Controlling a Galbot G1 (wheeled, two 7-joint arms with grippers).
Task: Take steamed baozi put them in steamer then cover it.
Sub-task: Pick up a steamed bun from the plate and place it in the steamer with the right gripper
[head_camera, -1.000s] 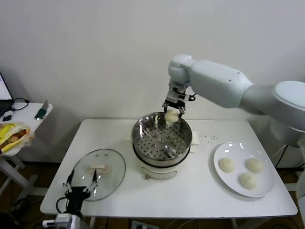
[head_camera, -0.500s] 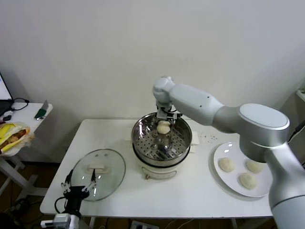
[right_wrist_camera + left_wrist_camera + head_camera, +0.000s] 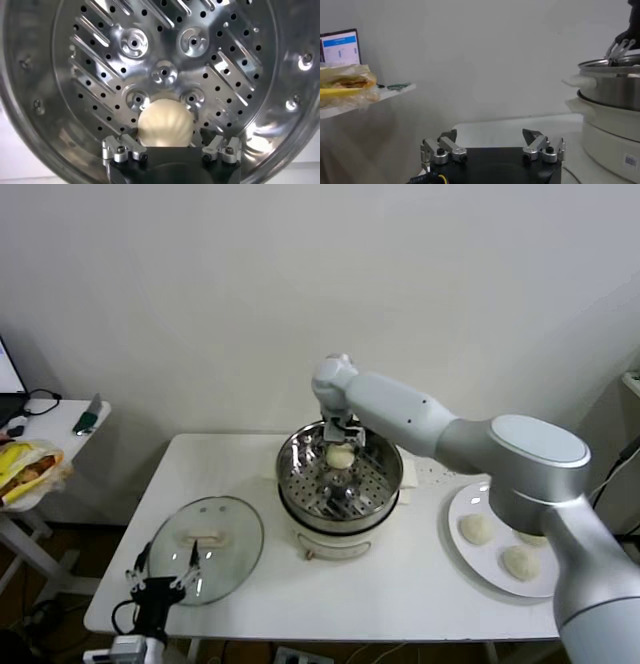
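Note:
My right gripper (image 3: 340,444) reaches down into the shiny steel steamer (image 3: 292,464) and is open around one cream-white baozi (image 3: 341,456). The right wrist view shows that baozi (image 3: 165,123) between the fingers, resting on the perforated steamer bottom (image 3: 165,75), near its middle. Three more baozi (image 3: 476,529) lie on the white plate (image 3: 462,499) at the right. The glass cover (image 3: 205,536) with its white handle lies flat on the table, front left. My left gripper (image 3: 165,572) is open and empty at the table's front left edge, beside the cover; it also shows in the left wrist view (image 3: 490,134).
The steamer sits on a white cooker base (image 3: 335,542) at the table's middle, seen too in the left wrist view (image 3: 610,125). A small side table (image 3: 40,434) with a yellow bag (image 3: 25,466) stands off to the left. A wall is behind.
My right gripper has carried the baozi from above the steamer's far rim leftward and down into the basket. The left arm has not moved.

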